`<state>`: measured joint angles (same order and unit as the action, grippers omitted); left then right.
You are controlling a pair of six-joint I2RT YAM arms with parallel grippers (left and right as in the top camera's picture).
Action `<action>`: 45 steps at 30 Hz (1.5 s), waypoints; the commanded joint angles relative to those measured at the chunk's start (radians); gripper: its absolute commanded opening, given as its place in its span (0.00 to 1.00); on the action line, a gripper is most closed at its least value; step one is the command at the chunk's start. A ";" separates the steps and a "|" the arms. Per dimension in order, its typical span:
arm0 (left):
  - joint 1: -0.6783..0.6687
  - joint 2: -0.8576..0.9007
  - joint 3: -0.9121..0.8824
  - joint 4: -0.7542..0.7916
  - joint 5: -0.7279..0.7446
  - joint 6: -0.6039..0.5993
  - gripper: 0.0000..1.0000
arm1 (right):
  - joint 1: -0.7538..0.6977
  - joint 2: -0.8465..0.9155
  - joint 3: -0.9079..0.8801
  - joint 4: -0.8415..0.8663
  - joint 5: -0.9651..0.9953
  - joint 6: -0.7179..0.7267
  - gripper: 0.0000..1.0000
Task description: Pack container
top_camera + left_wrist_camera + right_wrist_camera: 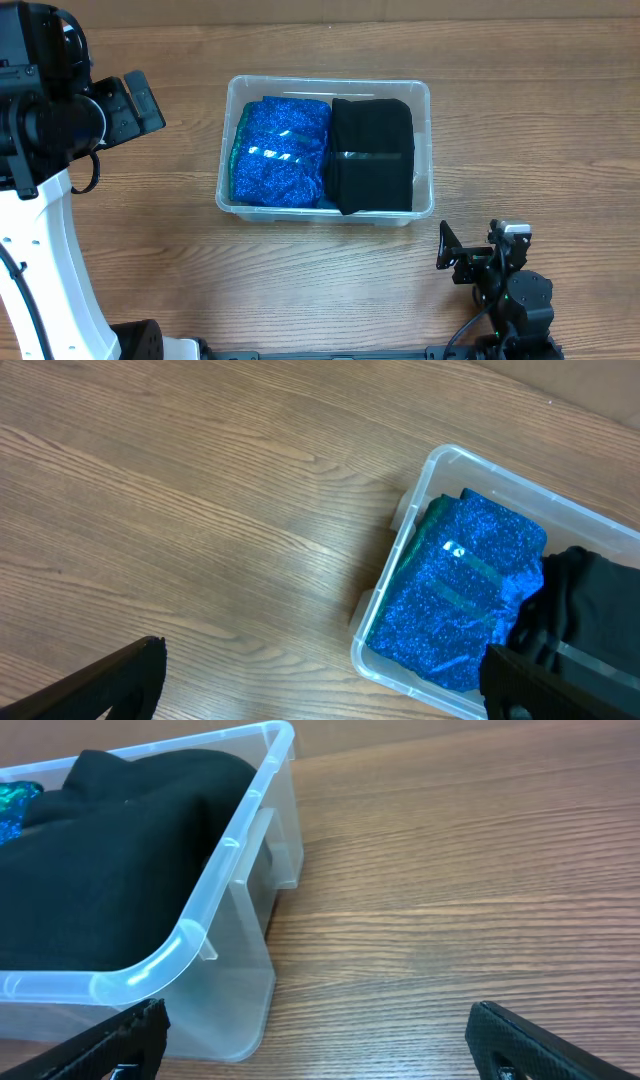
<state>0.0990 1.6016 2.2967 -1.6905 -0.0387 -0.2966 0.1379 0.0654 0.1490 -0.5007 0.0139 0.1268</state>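
The clear plastic container point(330, 84) stands in the middle of the wooden table. It holds a folded sparkly blue cloth point(280, 150) on the left and a folded black cloth point(372, 155) on the right. My left gripper point(135, 105) is open and empty, up and to the left of the container. In its wrist view point(325, 685) the container's corner point(440, 460), the blue cloth point(460, 590) and the black cloth point(590, 600) show. My right gripper point(465, 252) is open and empty, low by the container's front right corner point(215, 870), with its fingers point(320, 1040) over bare wood.
The table point(520, 120) is brown wood grain. The left arm's white link reaches in at the front left. The right arm's dark body point(520, 300) sits at the front right edge.
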 commanded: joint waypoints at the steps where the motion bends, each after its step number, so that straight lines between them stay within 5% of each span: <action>1: 0.005 -0.003 -0.004 0.002 -0.006 0.005 1.00 | -0.005 -0.011 -0.010 0.006 -0.016 0.004 1.00; 12: 0.005 -0.003 -0.004 0.002 -0.007 0.005 1.00 | -0.005 -0.011 -0.010 0.006 -0.016 0.003 1.00; 16: 0.005 -0.135 -0.071 0.011 -0.041 0.006 1.00 | -0.005 -0.011 -0.010 0.006 -0.016 0.004 1.00; 20: 0.005 -0.459 -0.536 0.556 0.046 0.089 1.00 | -0.005 -0.011 -0.010 0.006 -0.016 0.004 1.00; 24: 0.005 -0.754 -1.053 0.924 0.118 0.163 1.00 | -0.005 -0.011 -0.010 0.006 -0.016 0.003 1.00; 31: -0.090 -1.280 -1.748 1.141 0.114 0.163 1.00 | -0.005 -0.011 -0.010 0.006 -0.016 0.003 1.00; 35: -0.158 -1.497 -1.975 1.157 0.099 0.163 1.00 | -0.005 -0.011 -0.010 0.006 -0.016 0.004 1.00; 45: -0.158 -1.597 -2.173 1.262 0.094 0.155 1.00 | -0.005 -0.011 -0.010 0.006 -0.016 0.004 1.00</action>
<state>-0.0528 0.0158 0.1307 -0.4442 0.0673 -0.1532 0.1379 0.0654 0.1455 -0.4938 0.0032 0.1272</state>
